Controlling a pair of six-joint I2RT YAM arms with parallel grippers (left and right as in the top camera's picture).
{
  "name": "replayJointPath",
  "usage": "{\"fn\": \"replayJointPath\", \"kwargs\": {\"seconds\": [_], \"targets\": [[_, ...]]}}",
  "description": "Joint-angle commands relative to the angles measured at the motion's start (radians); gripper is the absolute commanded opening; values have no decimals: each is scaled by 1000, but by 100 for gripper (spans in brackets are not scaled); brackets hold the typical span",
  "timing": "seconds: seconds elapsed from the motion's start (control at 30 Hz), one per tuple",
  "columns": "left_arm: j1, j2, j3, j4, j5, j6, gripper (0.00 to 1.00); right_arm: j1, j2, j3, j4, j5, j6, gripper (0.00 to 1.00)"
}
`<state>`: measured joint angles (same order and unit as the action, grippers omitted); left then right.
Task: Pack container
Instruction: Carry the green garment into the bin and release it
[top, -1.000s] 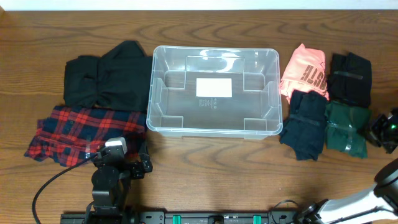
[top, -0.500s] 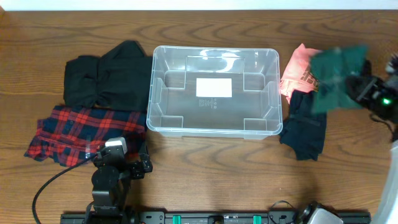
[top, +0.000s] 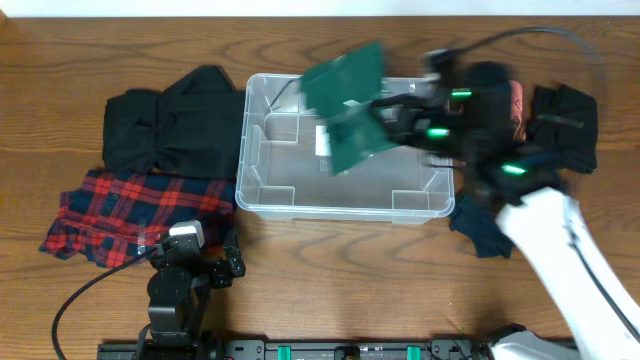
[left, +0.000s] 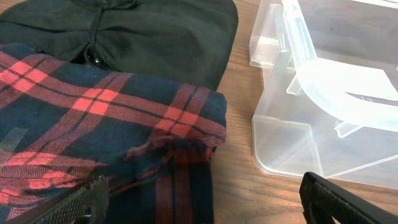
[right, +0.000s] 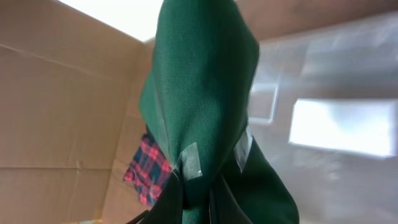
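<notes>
**Overhead.** The right end effector (top: 385, 118) grips a folded green garment (top: 345, 105), which hangs tilted above the container (top: 262, 190), over its rear middle. The arm is motion-blurred. As I judge it, the step in hand is placing this bundle. To do it well, the bundle should go down below the rim before release and lie flat against one end wall, leaving room for the rest. The container is a clear rectangular tub with rounded corners and moulded inner ledges. It stands open at the centre of the desk (top: 400, 290), and nothing lies in it yet. A black garment (top: 175, 125) and a red plaid shirt (top: 140, 210) lie to its left. A navy garment (top: 485, 228) and another black one (top: 565, 120) lie to its right.

**Left wrist.** The left end effector (left: 205, 183) has its fingers spread wide and holds nothing, low over the plaid shirt. The container's near corner shows just beside the shirt, apart from it. The wall is thin and glossy, so a bump could probably slide it.

**Right wrist.** The fingers are closed around the lower edge of the green bundle, which is bound with strips of clear tape and fills the middle of this picture. Behind it are the tub's translucent floor and a white label (right: 342, 127). A drop from this height could tip the bundle onto a ledge, so a low release seems wise.
</notes>
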<state>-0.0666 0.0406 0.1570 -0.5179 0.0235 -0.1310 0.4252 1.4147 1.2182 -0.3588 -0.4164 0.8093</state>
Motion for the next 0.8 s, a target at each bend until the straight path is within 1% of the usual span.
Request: {"fn": "replayJointPath", "kwargs": {"seconds": [0.0, 0.17, 0.43, 0.57, 0.6, 0.63, 0.67, 0.73, 0.77], "targets": [[2, 3, -14, 0, 3, -5, 98, 86, 130, 14, 63, 109, 243, 1], [2, 3, -14, 0, 3, -5, 98, 139, 323, 14, 204, 91, 399, 1], [2, 3, -14, 0, 3, -5, 98, 179, 510, 13, 398, 50, 593, 1], [2, 3, -14, 0, 3, -5, 98, 185, 571, 13, 489, 54, 611, 1], [2, 3, -14, 0, 3, -5, 98, 185, 583, 13, 499, 54, 610, 3], [2, 3, -14, 0, 3, -5, 98, 185, 587, 13, 498, 54, 596, 8], [2, 3, -14, 0, 3, -5, 98, 183, 589, 13, 497, 54, 549, 17], [2, 3, -14, 0, 3, -5, 98, 168, 583, 13, 489, 52, 395, 37], [2, 3, -14, 0, 3, -5, 98, 156, 571, 13, 456, 55, 333, 47]]}}
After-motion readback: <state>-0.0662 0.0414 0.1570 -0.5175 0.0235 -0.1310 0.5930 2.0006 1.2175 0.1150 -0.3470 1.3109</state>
